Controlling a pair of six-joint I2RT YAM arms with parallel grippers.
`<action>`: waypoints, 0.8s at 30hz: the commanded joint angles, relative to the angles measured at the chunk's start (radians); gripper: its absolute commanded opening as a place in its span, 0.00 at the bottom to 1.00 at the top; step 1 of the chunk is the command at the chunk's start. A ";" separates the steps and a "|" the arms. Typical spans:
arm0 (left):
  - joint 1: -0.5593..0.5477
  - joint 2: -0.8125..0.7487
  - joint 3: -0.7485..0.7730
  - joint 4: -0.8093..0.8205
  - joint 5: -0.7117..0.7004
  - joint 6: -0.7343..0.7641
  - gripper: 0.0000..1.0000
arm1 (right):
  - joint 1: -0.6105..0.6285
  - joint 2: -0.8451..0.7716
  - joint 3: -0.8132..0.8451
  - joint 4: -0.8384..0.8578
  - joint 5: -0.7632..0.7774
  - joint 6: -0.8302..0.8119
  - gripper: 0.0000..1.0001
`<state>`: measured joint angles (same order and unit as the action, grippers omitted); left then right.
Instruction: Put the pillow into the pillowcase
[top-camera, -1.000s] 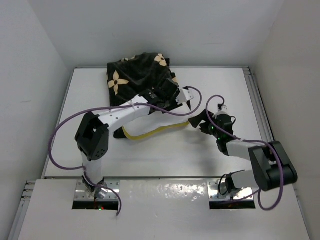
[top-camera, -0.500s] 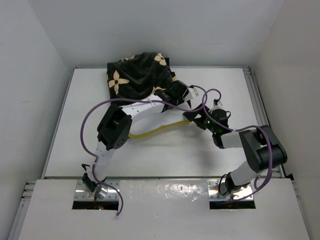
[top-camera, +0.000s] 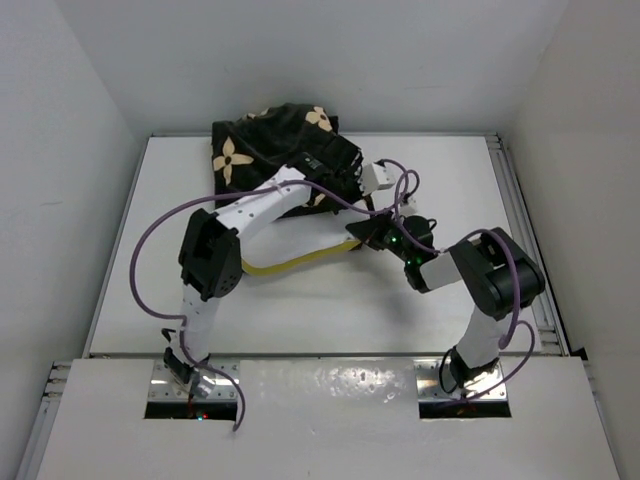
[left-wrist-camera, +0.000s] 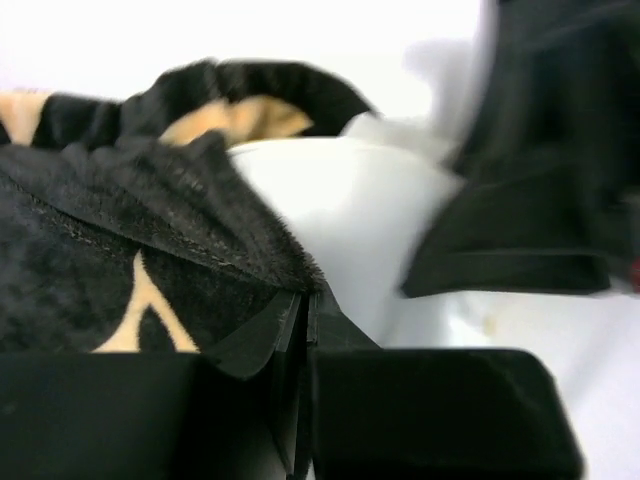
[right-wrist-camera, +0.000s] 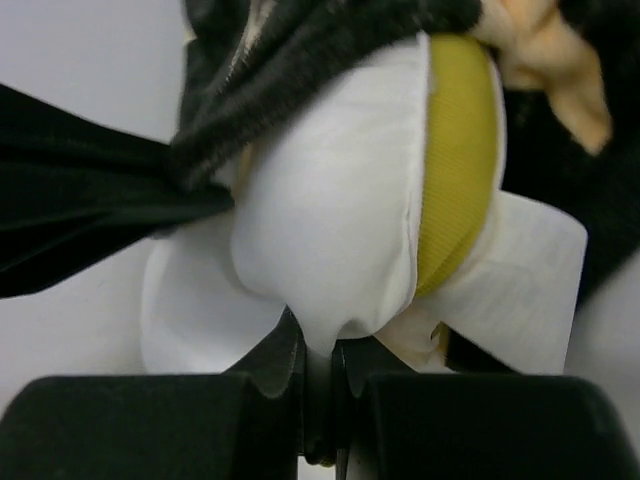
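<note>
Pillowcase: the black pillowcase (top-camera: 268, 152) with tan flowers lay bunched at the far left part of the counter (top-camera: 455, 185), its open end turned toward the middle.
Pillow: the white pillow (right-wrist-camera: 330, 220) sat partly inside the case, its near end sticking out onto the counter in front of the opening.
Yellow band: the pillow's yellow band (top-camera: 296, 264) ran in a shallow curve from beside the left arm's elbow toward the right arm's wrist.
Left jaws: pressed together on the fuzzy hem of the pillowcase at its mouth, a fold of black cloth pinched between them; white pillow showed just beyond the hem.
Right jaws: closed tight on a pucker of white pillow fabric at the exposed corner, with the yellow band just to the right of the pinch and the black case draped over the top.
Arms: the left arm (top-camera: 255, 205) reached across over the pillow; the two wrists were near each other at mid-counter.
Cables: purple cables (top-camera: 140, 262) looped beside each arm.
</note>
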<state>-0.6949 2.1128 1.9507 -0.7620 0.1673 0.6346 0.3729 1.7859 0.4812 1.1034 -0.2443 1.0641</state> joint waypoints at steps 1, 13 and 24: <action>-0.023 -0.122 0.065 -0.166 0.259 0.072 0.00 | 0.046 -0.097 0.048 0.217 0.049 -0.077 0.00; -0.040 -0.217 0.631 -0.356 0.422 0.007 0.00 | 0.129 -0.396 0.281 0.184 0.460 -0.507 0.00; -0.144 -0.343 0.564 -0.379 0.371 -0.049 0.00 | 0.141 -0.185 0.692 -0.489 0.710 -0.590 0.00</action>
<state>-0.7200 1.8423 2.5362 -1.0492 0.3576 0.6483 0.5610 1.4616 1.0592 0.8825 0.1768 0.5327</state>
